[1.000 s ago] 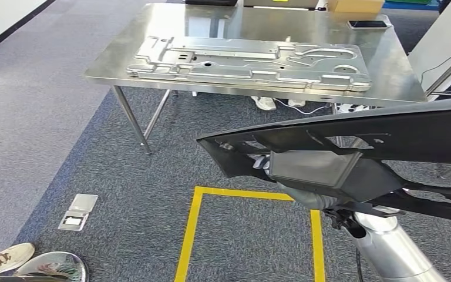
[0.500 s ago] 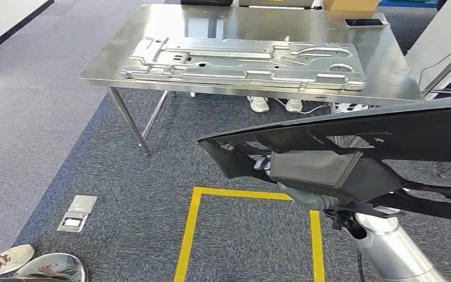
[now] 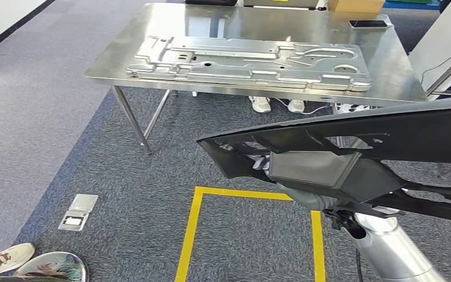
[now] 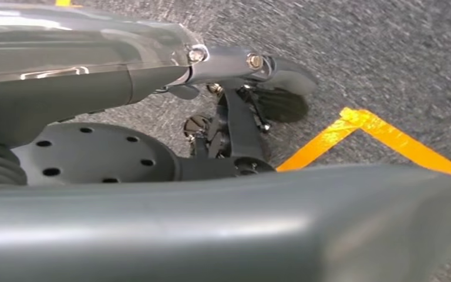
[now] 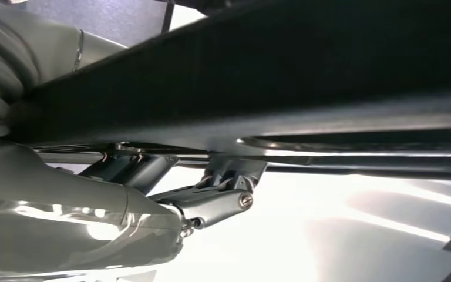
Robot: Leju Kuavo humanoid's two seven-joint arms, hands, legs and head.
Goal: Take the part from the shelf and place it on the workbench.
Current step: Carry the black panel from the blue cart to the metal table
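Right hand's fingers are tucked up under the long black part, pressed against its underside, so that hand is carrying it. The right hand sits beneath a grey block on the part's lower face, silver forearm rising from below. The left hand hangs low over the carpet, dark fingers near the yellow tape; whether it closes on anything, I cannot tell.

The part is in the air, held roughly level across the right side of the head view, well short of the steel bench. On that bench lies a big stamped metal panel, covering most of the near half, with a phone and a cardboard box at the far edge. A yellow floor square marks the standing spot ahead; shoes show at the left.

Risks, as I judge them: the part is long and gripped off-centre, so any sway could tip it or twist it loose. Its leading end could strike the bench edge on approach, and free landing space looks scarce.
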